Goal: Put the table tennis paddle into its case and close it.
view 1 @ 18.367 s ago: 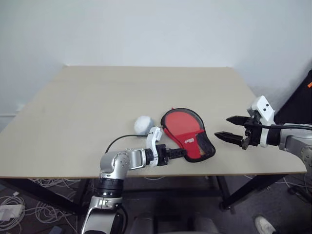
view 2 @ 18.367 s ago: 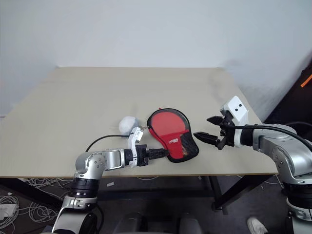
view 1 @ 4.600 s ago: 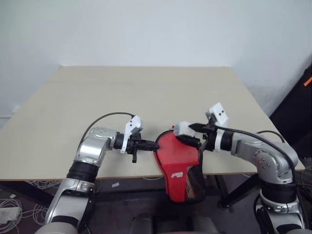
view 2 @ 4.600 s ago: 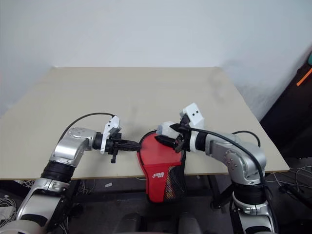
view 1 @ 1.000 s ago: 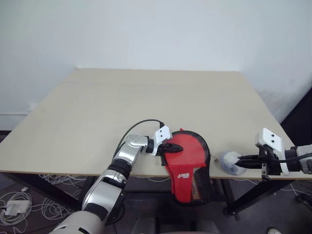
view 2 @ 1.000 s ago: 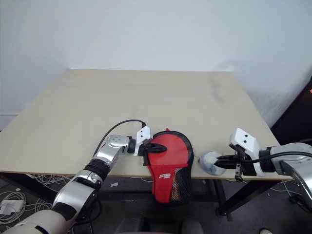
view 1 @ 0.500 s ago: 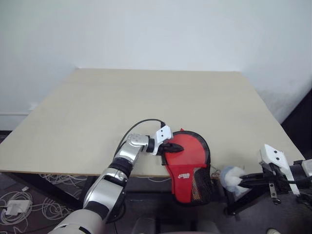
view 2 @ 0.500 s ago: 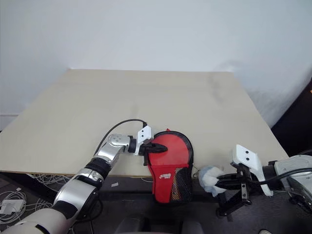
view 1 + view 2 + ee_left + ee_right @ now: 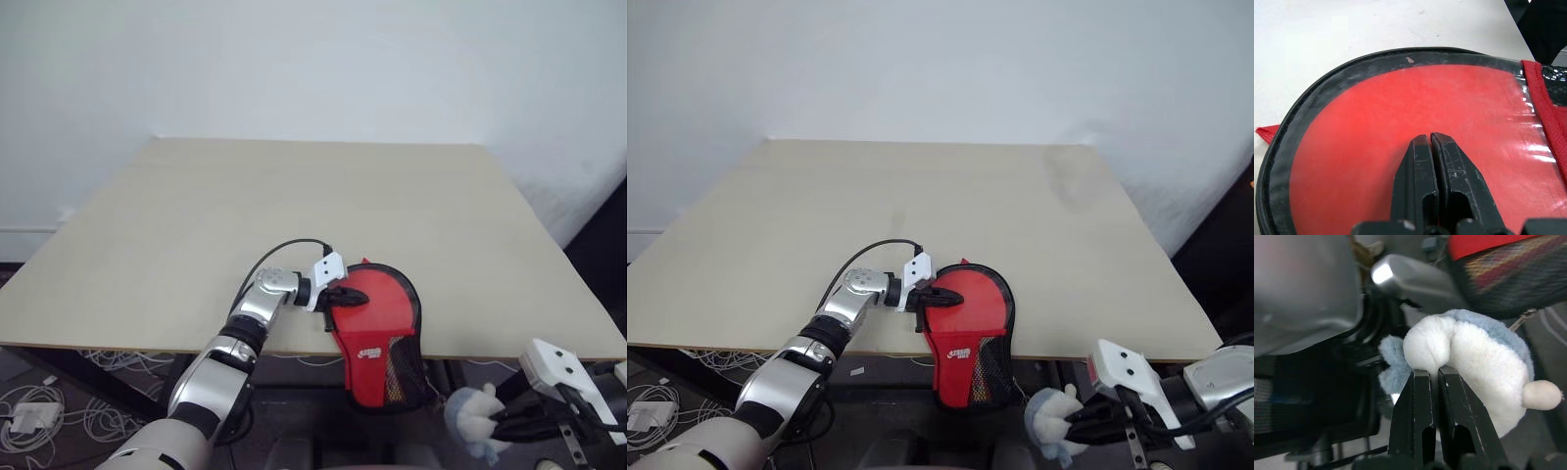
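Case hanging off the table edge

Left gripper (image 9: 1429,138) pinched together on the case (image 9: 377,318); right gripper (image 9: 1432,373) clamped on a plush toy (image 9: 1476,382).

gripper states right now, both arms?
Left gripper: shut, fingertips pressed on the case, nothing between them.
Right gripper: shut on the plush toy, below the table edge.

The worktop (image 9: 294,196) is viewed from above by both head cameras, facing twelve o'clock. The case (image 9: 1400,122) is seen close up from the left wrist, shared with both.
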